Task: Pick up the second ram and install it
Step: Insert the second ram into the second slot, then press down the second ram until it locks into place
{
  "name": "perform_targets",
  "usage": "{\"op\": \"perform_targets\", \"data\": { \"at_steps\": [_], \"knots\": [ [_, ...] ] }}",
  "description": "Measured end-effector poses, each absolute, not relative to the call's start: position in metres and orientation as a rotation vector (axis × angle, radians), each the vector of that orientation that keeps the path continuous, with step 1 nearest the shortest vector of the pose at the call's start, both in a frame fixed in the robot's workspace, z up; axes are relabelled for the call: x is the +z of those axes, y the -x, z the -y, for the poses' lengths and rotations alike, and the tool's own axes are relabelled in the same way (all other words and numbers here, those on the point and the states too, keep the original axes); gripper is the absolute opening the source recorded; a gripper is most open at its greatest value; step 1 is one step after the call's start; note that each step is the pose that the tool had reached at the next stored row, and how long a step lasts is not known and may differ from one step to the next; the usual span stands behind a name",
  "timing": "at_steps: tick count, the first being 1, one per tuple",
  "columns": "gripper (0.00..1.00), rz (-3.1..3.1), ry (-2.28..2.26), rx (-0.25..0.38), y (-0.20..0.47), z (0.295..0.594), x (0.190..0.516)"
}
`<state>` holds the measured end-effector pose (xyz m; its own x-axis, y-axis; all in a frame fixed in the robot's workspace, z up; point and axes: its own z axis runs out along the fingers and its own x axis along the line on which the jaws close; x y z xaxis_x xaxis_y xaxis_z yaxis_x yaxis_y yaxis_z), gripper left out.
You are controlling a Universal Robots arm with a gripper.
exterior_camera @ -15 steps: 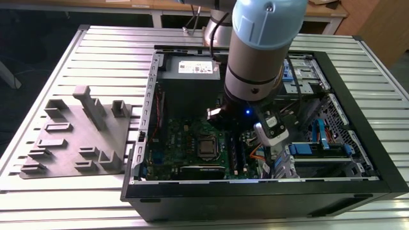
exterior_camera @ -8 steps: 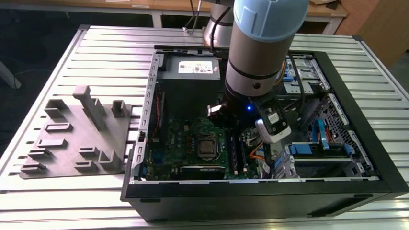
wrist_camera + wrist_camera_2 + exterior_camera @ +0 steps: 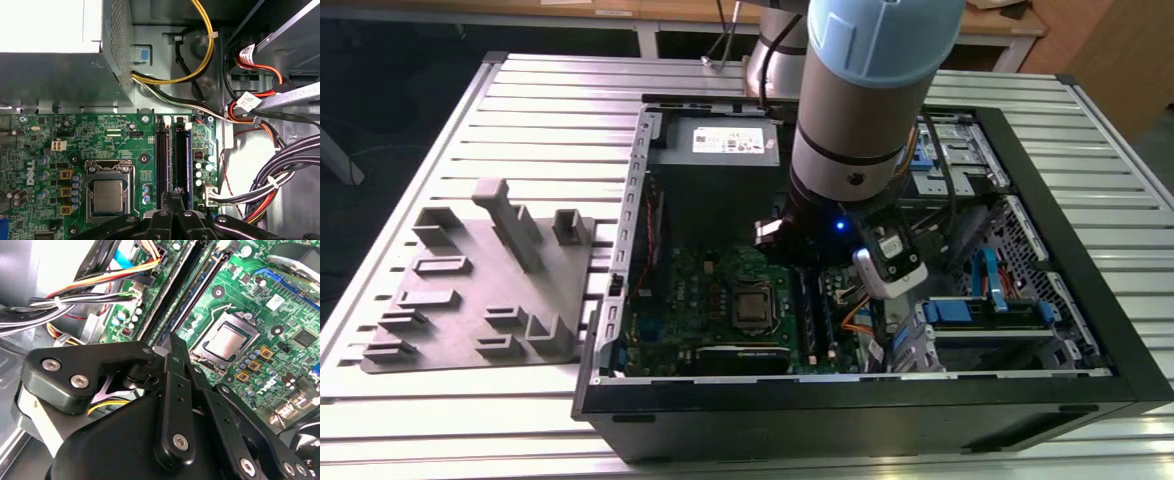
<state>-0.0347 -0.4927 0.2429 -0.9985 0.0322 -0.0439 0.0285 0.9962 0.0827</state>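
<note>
On the exterior view's left, a grey fixture (image 3: 480, 290) lies on the slatted table (image 3: 560, 90), well apart from the work. Next to it stands the open case (image 3: 854, 410), with the green motherboard (image 3: 707, 300) laid flat inside and the power supply (image 3: 720, 150) at the far end. The processor socket (image 3: 107, 195) is seen left of two long memory slots in the first wrist view.

The second ram (image 3: 186, 165) is seen as a dark blue strip standing on edge in the slot farther from the socket, running near to far. It also shows in the second wrist view (image 3: 197, 292). The arm (image 3: 861, 100) is lowered into the case over these slots. The gripper (image 3: 175, 192) is seen with its two fingers brought together, nothing visibly clamped between them, the tips poised over the slots. Whether the tips touch the strip cannot be told.

As a judgement, the seating step is in hand. For it to be done well, pressure should be kept straight down along the strip's top edge, so that both ends are seated evenly and the end latches are closed.

Room is tight. The neighbouring slot is just beside on the socket side. On the exterior view's right, bundled cables (image 3: 280, 180) and the drive bay (image 3: 987, 310) crowd close, and open room is found mainly straight upward.
</note>
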Motion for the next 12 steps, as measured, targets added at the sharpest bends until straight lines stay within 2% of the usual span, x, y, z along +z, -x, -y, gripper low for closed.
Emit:
{"op": "perform_targets", "data": {
  "at_steps": [12],
  "knots": [
    [0.07, -3.093, -0.048, 0.129, 0.0347, 0.4917, 0.2428]
  ]
}}
